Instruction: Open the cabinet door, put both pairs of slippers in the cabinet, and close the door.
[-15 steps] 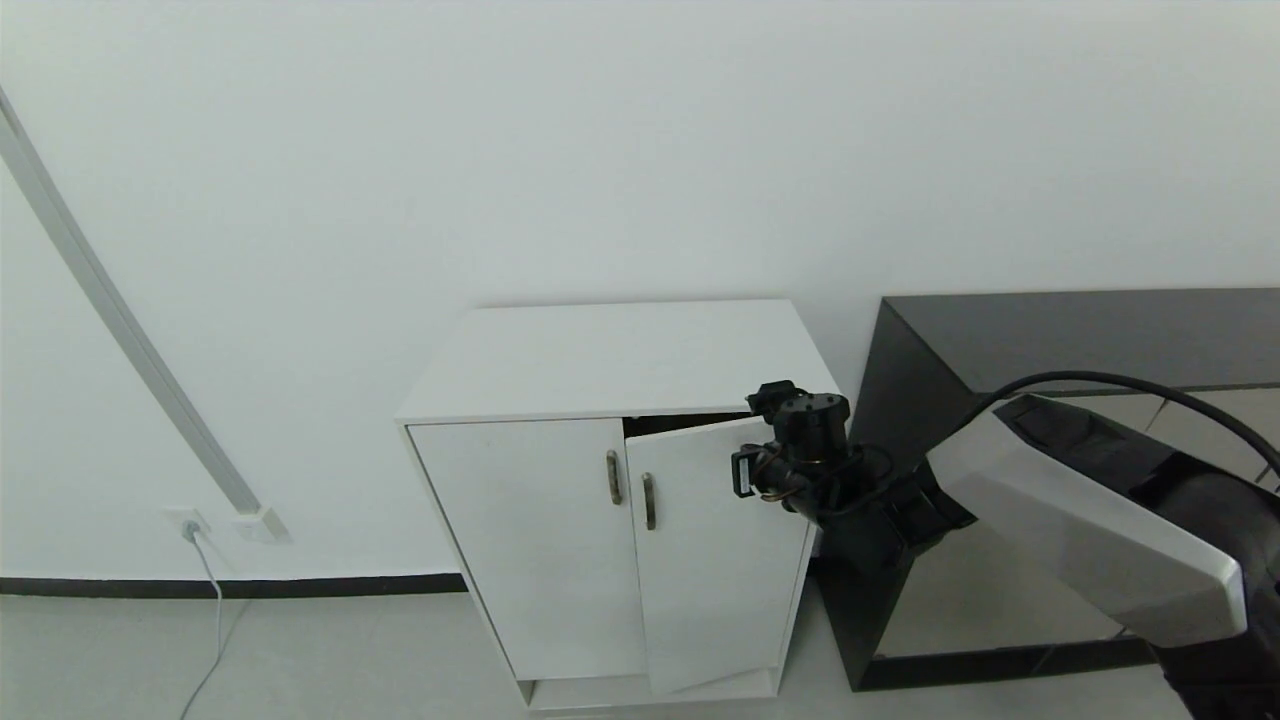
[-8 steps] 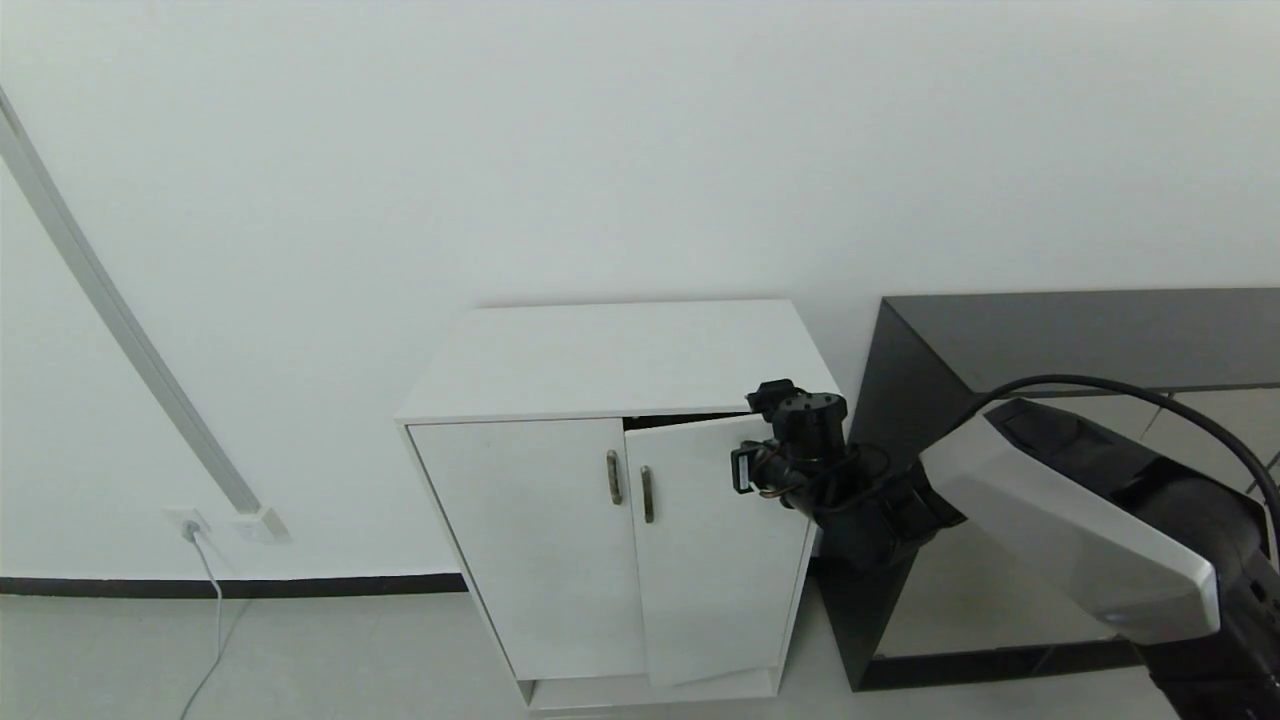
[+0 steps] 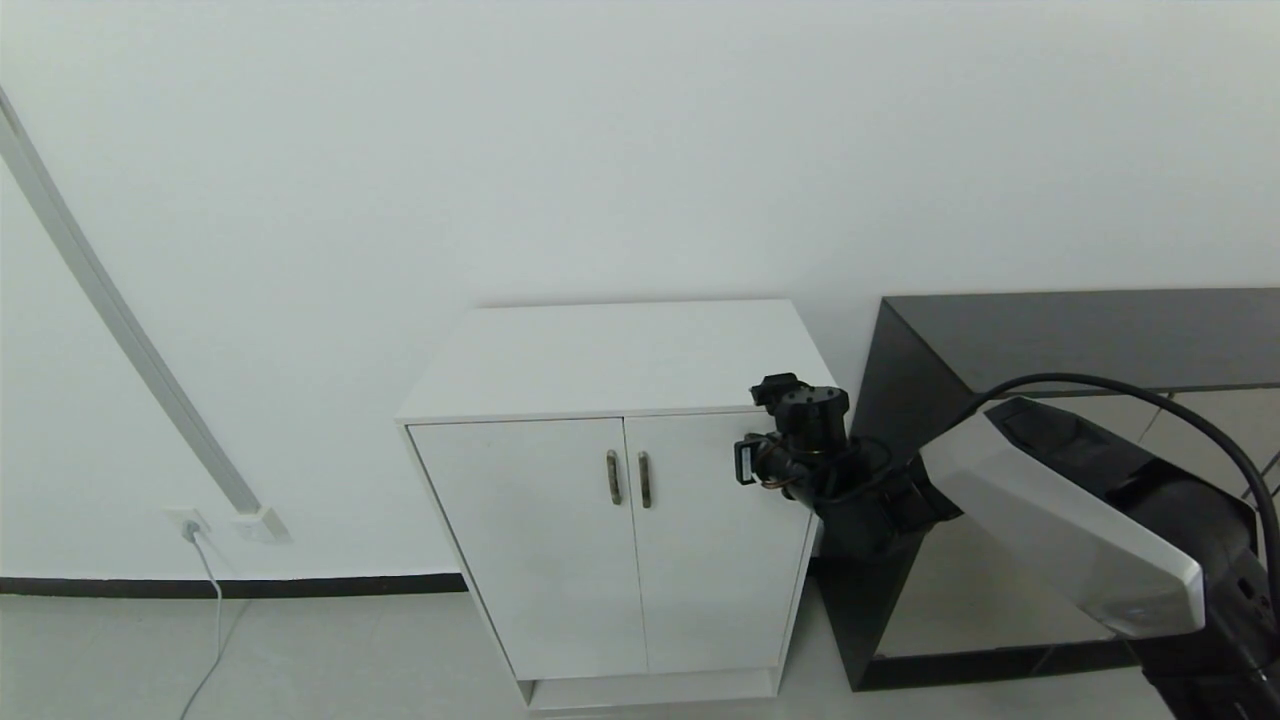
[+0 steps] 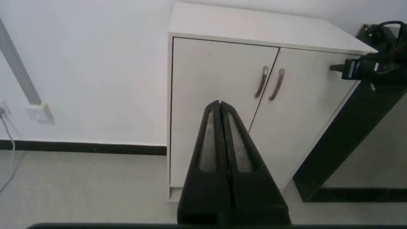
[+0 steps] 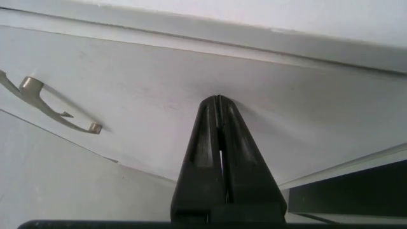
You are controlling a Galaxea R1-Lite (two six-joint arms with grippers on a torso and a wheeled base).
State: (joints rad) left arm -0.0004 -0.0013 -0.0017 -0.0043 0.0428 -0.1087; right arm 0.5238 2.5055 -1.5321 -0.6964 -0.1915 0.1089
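Wall (image 3: 640,150), plain white, rises behind the cabinet (image 3: 610,360). Pale floor (image 3: 350,650) runs beneath the cabinet, with a dark skirting (image 3: 230,585) along the joint to its left. A glossy black unit (image 3: 1050,335) stands just beside the cabinet's right side. The cabinet is white, low and flat-topped, with its back to the wall.

The right arm (image 3: 1060,520), a grey shell over black joints, crosses in front of the black unit toward the cabinet's upper right corner. A grey conduit (image 3: 110,300) slants down the wall, well to the cabinet's left.

Both doors are closed. The left door (image 3: 530,550) and right door (image 3: 715,560) lie flush and meet in a thin seam down the cabinet's middle.

The right gripper (image 5: 219,100) has its fingers pressed together with nothing between them. Its tip lies against the right door, high on the cabinet and on the hinge side of the handles. The left gripper (image 4: 219,105) is likewise pinched flat and empty. It hangs out in front of the cabinet, well apart from it, aimed toward the doors.

The left handle (image 3: 612,477) and right handle (image 3: 644,479), slim metal bars, stand upright on either side of the seam in the cabinet's upper half. A socket (image 3: 187,522) sits at the conduit's foot, left of the cabinet, and a cable (image 3: 213,610) drops from it to the floor.
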